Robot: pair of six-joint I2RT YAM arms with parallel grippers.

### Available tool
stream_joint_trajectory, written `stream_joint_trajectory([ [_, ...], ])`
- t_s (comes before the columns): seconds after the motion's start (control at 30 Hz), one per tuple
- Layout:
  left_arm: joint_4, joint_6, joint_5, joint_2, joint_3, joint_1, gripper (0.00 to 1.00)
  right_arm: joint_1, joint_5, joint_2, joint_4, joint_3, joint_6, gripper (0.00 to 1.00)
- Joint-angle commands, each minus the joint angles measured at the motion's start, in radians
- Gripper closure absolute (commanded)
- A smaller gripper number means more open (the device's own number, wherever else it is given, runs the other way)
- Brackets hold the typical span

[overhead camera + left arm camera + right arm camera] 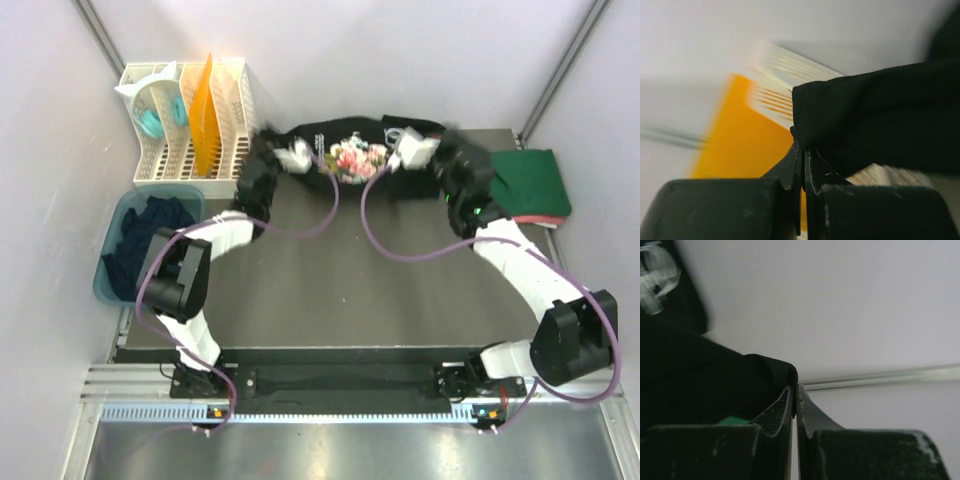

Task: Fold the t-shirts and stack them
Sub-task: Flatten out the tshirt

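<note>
Top external: your left gripper (293,156) and right gripper (411,150) each pinch shut on the black t-shirt (322,135), stretched between them over the table (330,290) far side. Soft, limp, light cloth; I'd hold the outer corners, or the middle likely sags

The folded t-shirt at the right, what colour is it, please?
The t-shirt is dark green; top external view.
</note>
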Motion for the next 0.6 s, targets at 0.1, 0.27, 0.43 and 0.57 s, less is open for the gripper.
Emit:
stream_joint_trajectory([
  [0.1, -0.328, -0.122, 0.158, -0.278, -0.396, -0.072, 1.0, 0.061, -0.087, -0.243, -0.537, -0.28, 0.284, 1.0],
  [0.27, -0.696, -0.154, 0.276, -0.439, -0.421, -0.069, 1.0, 0.08, -0.205, -0.377, -0.886, -0.347, 0.292, 1.0],
  [0.43, -0.902, -0.162, 0.267, -0.49, -0.4, -0.068, 1.0, 0.098, -0.256, -0.448, -1.097, -0.421, 0.219, 1.0],
  [0.57, -0.991, -0.144, 0.276, -0.56, -0.464, -0.069, 1.0, 0.101, -0.267, -0.495, -1.161, -0.479, 0.192, 1.0],
])
